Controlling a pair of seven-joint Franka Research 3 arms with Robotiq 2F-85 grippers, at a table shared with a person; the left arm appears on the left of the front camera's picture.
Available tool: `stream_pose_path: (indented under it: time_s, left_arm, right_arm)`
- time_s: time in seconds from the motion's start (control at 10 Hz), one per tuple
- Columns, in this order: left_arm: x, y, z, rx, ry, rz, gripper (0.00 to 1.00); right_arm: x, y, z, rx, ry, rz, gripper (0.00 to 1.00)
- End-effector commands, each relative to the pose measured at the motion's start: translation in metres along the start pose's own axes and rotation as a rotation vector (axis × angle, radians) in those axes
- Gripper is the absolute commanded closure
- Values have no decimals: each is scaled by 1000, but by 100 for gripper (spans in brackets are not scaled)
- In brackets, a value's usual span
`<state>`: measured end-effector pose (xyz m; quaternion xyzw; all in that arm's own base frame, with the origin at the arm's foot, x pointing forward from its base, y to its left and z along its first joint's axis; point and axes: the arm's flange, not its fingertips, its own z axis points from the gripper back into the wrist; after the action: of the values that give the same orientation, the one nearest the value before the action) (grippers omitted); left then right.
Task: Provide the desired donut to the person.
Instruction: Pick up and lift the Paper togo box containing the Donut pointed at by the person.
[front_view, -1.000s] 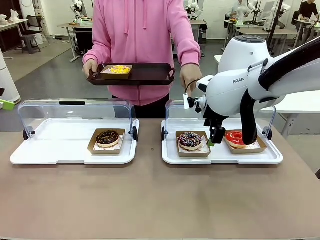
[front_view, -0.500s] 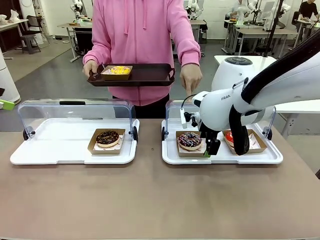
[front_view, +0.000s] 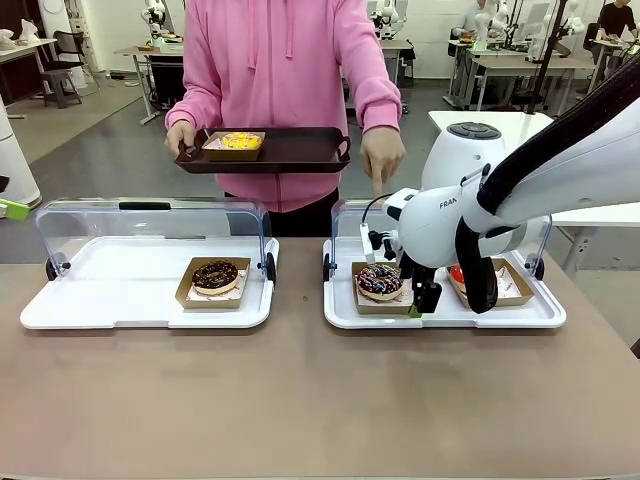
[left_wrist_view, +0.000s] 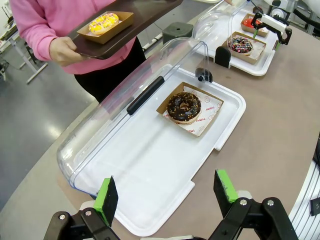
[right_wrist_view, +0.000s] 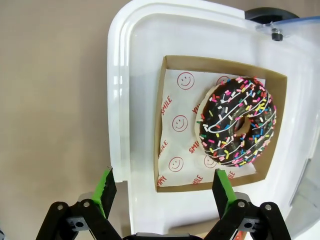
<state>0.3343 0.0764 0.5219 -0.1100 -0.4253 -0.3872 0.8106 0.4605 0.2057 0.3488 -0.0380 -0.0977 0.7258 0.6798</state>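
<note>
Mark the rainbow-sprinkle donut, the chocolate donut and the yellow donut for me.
rainbow-sprinkle donut (right_wrist_view: 220, 127): right wrist view, left side of its iced ring.
chocolate donut (left_wrist_view: 175, 107): left wrist view, left side of its ring.
yellow donut (front_view: 239, 141): front view, its top icing.

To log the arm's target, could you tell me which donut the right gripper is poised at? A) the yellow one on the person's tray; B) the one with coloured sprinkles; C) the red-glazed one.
B: in the right wrist view the sprinkled donut lies just ahead of the open right gripper.
</note>
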Motion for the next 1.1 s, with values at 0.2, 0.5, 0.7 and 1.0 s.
stream_pose_path:
  time_s: [0.2, 0.5, 0.7, 1.0]
  left_arm:
    - [-2, -5, -2, 10, 13, 10, 0]
    - [-2, -5, -2, 10, 13, 10, 0]
    - [-2, -5, -2, 10, 13, 10, 0]
    - [-2, -5, -2, 10, 13, 10, 0]
  right_arm:
    - [-5, -8, -8, -30, 10, 39, 57]
    - [-10, -15, -15, -13, 13, 43, 100]
    - [-10, -17, -17, 22, 6, 55, 100]
    - [-13, -18, -20, 39, -1, 59, 100]
